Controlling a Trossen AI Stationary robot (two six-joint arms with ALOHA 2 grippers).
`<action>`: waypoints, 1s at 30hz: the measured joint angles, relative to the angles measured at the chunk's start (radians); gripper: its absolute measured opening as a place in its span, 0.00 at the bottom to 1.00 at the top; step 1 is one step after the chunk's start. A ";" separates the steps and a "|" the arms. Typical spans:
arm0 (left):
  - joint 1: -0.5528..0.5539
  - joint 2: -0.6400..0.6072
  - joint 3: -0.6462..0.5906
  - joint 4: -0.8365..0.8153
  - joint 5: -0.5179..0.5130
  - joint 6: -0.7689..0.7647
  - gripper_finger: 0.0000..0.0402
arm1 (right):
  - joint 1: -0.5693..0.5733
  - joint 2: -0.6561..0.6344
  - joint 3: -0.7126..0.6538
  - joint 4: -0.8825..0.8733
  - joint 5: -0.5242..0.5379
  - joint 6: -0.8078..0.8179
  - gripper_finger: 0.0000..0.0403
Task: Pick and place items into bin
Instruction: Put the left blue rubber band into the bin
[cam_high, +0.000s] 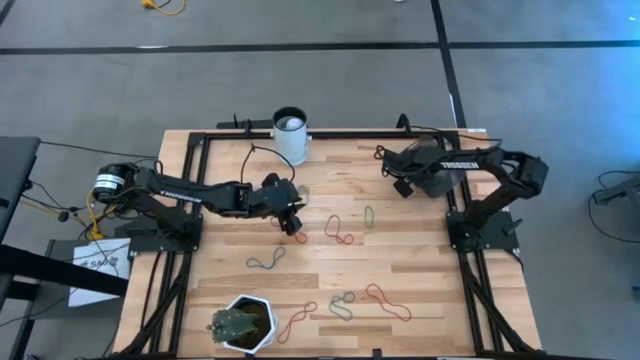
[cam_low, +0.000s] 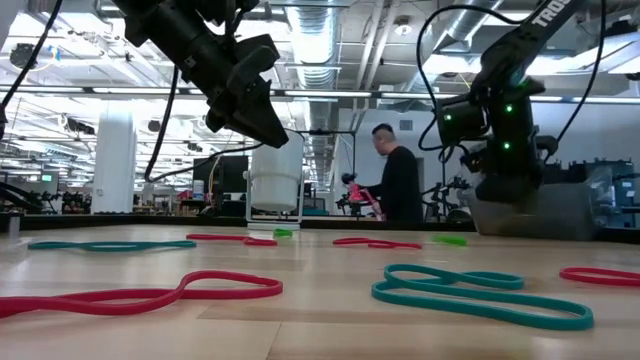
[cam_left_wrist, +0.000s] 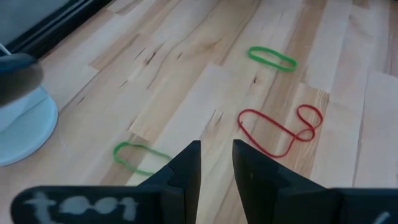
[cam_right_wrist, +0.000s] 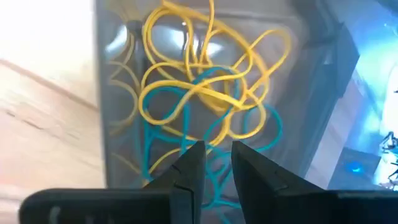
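Presently the right gripper hangs directly over the bin, its fingers a narrow gap apart with nothing between them; yellow and teal rubber bands lie tangled inside the tray. In the high view this bin sits at the worktop's far right, under the right arm. The left gripper is raised above the worktop near the white cup, fingers slightly parted and empty. Below it lie a green band, a red twisted band and a second green band. More bands are scattered toward the potted plant.
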 joint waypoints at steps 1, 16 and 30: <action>0.000 0.000 0.000 0.000 -0.001 0.000 0.21 | 0.000 -0.006 0.000 0.000 0.000 -0.002 0.19; -0.001 0.000 0.000 -0.001 0.003 -0.011 0.21 | 0.043 -0.015 0.007 0.086 -0.142 -0.111 0.19; -0.001 0.000 0.000 -0.001 0.004 -0.025 0.21 | 0.165 -0.015 0.126 0.081 -0.188 -0.151 0.19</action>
